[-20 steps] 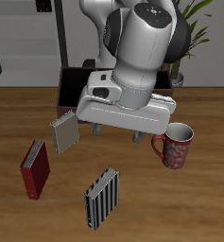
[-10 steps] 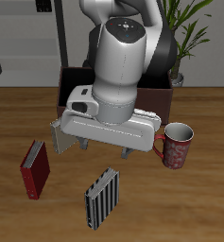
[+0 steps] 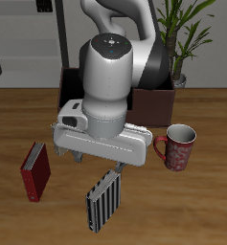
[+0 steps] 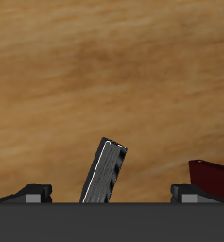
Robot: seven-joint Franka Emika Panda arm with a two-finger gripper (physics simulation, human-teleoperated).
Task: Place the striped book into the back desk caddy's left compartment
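Note:
The striped book (image 3: 103,199) stands upright on the wooden table near its front edge, with black and white lengthwise stripes. It also shows in the wrist view (image 4: 106,173), close to the fingers. My gripper (image 3: 96,161) hangs just above and slightly behind the book, open and empty; in the wrist view (image 4: 112,194) the jaws stand wide apart. The back desk caddy (image 3: 161,98), dark maroon-brown, stands at the table's back. The arm hides most of it, but its left compartment shows in part.
A dark red book (image 3: 35,170) stands beside the striped book and shows in the wrist view (image 4: 213,178). A red patterned mug (image 3: 178,146) stands on the other side. A potted plant (image 3: 185,38) stands behind the caddy. The grey book is hidden by the arm.
The arm has swung forward and down toward the striped book. It now covers the grey book that showed a second ago. The gripper stays open.

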